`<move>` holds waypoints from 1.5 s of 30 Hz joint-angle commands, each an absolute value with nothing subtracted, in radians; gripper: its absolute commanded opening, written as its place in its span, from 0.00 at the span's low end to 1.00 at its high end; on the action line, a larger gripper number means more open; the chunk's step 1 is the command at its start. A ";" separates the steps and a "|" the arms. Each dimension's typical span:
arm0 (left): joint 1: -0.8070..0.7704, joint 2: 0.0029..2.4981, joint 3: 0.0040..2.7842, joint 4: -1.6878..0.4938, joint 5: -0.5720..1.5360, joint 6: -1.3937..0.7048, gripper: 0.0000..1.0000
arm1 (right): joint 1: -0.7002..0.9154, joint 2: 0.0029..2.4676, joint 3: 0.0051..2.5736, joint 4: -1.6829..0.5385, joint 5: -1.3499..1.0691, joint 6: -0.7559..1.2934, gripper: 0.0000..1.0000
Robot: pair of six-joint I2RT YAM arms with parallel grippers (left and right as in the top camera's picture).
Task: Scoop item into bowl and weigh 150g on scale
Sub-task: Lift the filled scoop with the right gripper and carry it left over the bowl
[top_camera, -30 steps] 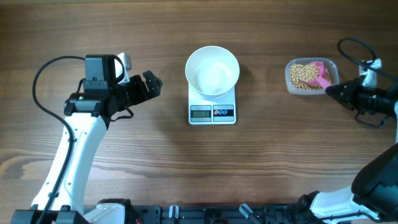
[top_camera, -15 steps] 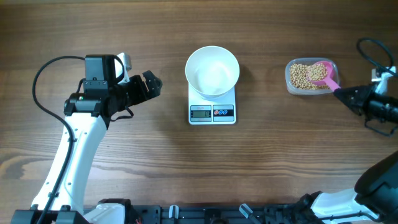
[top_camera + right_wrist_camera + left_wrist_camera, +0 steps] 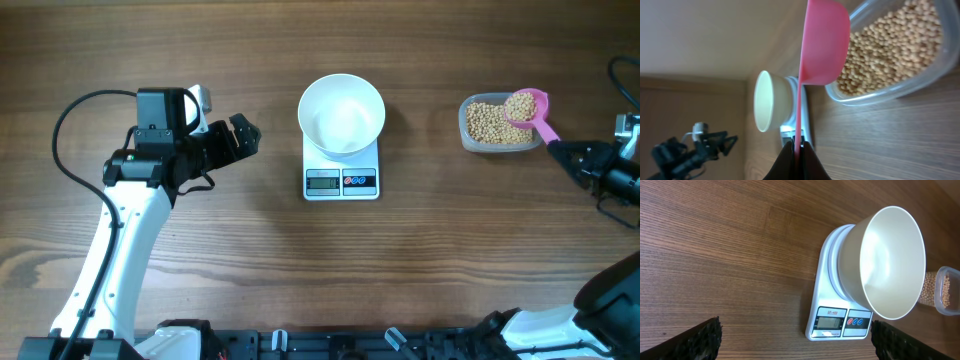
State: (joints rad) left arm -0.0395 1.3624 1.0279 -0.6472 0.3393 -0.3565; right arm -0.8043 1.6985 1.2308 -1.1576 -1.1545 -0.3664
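- Left jaws stand wide open above the wooden table [image 3: 200,280], well left of the small flat white square scale [image 3: 341,175] and pointing towards it; in the left wrist view the two dark fingertips [image 3: 702,339] frame the lower corners with nothing between them
- Right jaws are closed on the end of the handle of the small pink plastic scoop [image 3: 530,108]; the right wrist view shows the thin handle clamped edge-on between them
- The scoop's cup is heaped with the small round pale tan beans [image 3: 488,123] and sits over the far right corner of the clear rounded-rectangular plastic tub [image 3: 467,140]; whether it touches the tub's rim I cannot tell
- Most of the beans lie in the tub, on the right of the table, well apart from the scale
- The round deep white bowl [image 3: 341,114] stands upright on the scale's platform, showing a plain white inside
- The scale's grey display [image 3: 827,323] and buttons face the near edge; its reading is too small to tell
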 commanded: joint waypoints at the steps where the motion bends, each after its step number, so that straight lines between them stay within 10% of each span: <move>1: -0.042 1.367 1.047 -0.647 0.348 -0.348 1.00 | -0.806 1.711 1.222 -1.170 -1.291 -0.404 0.04; 31: -0.042 1.367 1.047 -0.647 0.347 -0.348 1.00 | -0.435 1.711 1.222 -1.357 -1.567 -0.545 0.04; 45: -0.042 1.367 1.047 -0.647 0.347 -0.348 1.00 | -0.206 1.690 1.223 -0.812 -1.381 0.140 0.05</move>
